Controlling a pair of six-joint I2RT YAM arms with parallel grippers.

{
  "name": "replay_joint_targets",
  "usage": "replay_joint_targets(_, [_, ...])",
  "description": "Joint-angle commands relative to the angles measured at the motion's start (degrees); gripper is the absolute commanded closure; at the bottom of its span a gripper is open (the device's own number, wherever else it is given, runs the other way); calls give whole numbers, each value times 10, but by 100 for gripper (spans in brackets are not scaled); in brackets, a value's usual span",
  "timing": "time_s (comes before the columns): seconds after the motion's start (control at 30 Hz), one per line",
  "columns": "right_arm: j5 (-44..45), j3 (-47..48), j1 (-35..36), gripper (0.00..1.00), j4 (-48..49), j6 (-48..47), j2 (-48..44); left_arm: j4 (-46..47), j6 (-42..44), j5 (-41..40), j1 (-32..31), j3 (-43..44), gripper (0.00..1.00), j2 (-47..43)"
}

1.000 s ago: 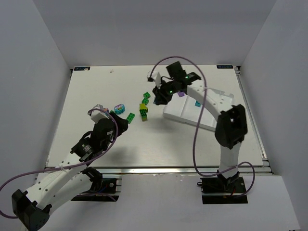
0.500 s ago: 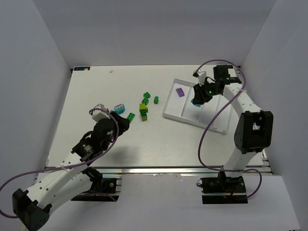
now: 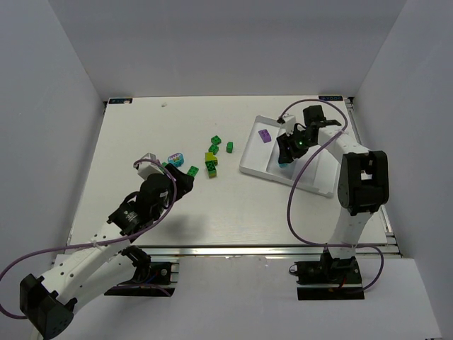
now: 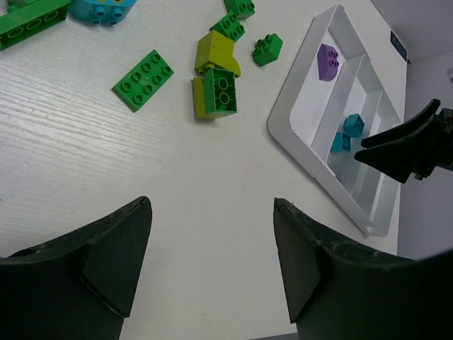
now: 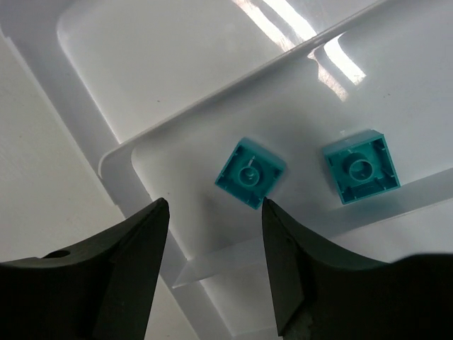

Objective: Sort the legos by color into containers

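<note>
Left gripper: the left gripper (image 4: 211, 207) is spread and empty, well above the near-left part of the table, facing the loose legos.
Nearest lego: the green two-by-four brick (image 4: 144, 79) lies just ahead of the gap and slightly left, flat, studs up. Its long axis runs diagonally, near-left to far-right in the wrist view, so pinching its short sides probably needs a wrist turn.
Beyond: the yellow-green and green cluster (image 4: 216, 88), then the small green brick (image 4: 267, 49).
Nearer arm: the left, as I judge it.
Tray: the white tray (image 4: 316, 178) sits toward the table's far-right corner.
Right gripper: the right gripper (image 5: 214, 209) is spread, pinching nothing, above the middle compartment. Two teal bricks (image 5: 250, 172) lie there, undersides up, apart.
Farthest: the purple brick (image 4: 328, 60) is alone in the compartment nearest the pile.
</note>
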Motion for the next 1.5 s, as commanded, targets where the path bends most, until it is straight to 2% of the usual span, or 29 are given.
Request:
replay_joint_targets(0.0, [6,23,-6,38,18,3,-5,1,-8,5,2,8,21,-3])
replay_joint_targets(0.07, [-4,26,-10,36,13,2,-13,1,-11,6,2,10,23,2])
replay_joint_targets(0.17, [-37,26,-15,34,1,-1,-46,3,-8,8,2,17,35,11])
replay_joint_targets(0.2, [-47,24,-15,30,-4,-12,-58,4,-5,8,2,24,47,20])
replay_joint_targets(0.27, [-73,4,-15,15,-4,-29,-102,4,1,7,4,35,61,32])
replay_joint_targets(0.3, [-77,-11,-15,11,6,-32,-120,0,9,8,7,50,68,47])
replay_joint_targets(0.33, [-84,-26,-15,11,13,-43,-158,-2,13,10,17,60,81,56])
replay_joint_targets(0.37, [-101,-61,-15,11,20,-51,-176,-3,18,23,25,68,86,66])
replay_joint_targets(0.43, [-118,-91,-15,11,38,-59,-223,-8,36,44,60,101,91,96])
replay_joint_targets(0.5, [-162,-105,-15,11,-7,-99,-241,-23,55,86,94,125,90,124])
replay_joint_targets(0.53, [-182,-106,-15,15,-24,-115,-254,-28,64,101,128,147,89,155])
replay_joint_targets(0.57, [-213,-113,-15,19,-36,-136,-260,-40,73,114,144,159,80,172])
replay_joint_targets(0.63, [-236,-122,-15,29,-50,-143,-284,-49,103,156,187,193,70,228])
replay_joint_targets(0.67, [-250,-129,-15,33,-49,-145,-292,-59,113,173,199,205,55,248])
replay_joint_targets(0.73, [-260,-145,-15,43,-45,-145,-313,-72,152,206,225,249,41,290])
replay_joint_targets(0.77, [-265,-150,-15,44,-43,-145,-318,-94,167,215,229,270,35,336])
replay_joint_targets(0.83, [-264,-165,-15,39,-36,-136,-335,-125,218,215,232,316,29,384])
replay_joint_targets(0.9, [-254,-181,-15,27,-16,-115,-351,-167,267,207,231,380,24,447])
replay_joint_targets(0.93, [-251,-187,-15,24,-9,-109,-357,-178,284,192,231,400,24,464])
replay_joint_targets(1.0, [-250,-196,-15,11,4,-103,-371,-200,328,176,232,445,23,504])
replay_joint_targets(1.17, [-249,-207,-15,11,1,-102,-380,-200,432,135,232,489,24,548])
replay_joint_targets(1.37, [-251,-206,-15,11,-2,-102,-377,-166,550,118,232,491,24,576])
replay_joint_targets(1.47, [-247,-202,-15,11,-3,-102,-371,-157,604,134,232,497,30,598])
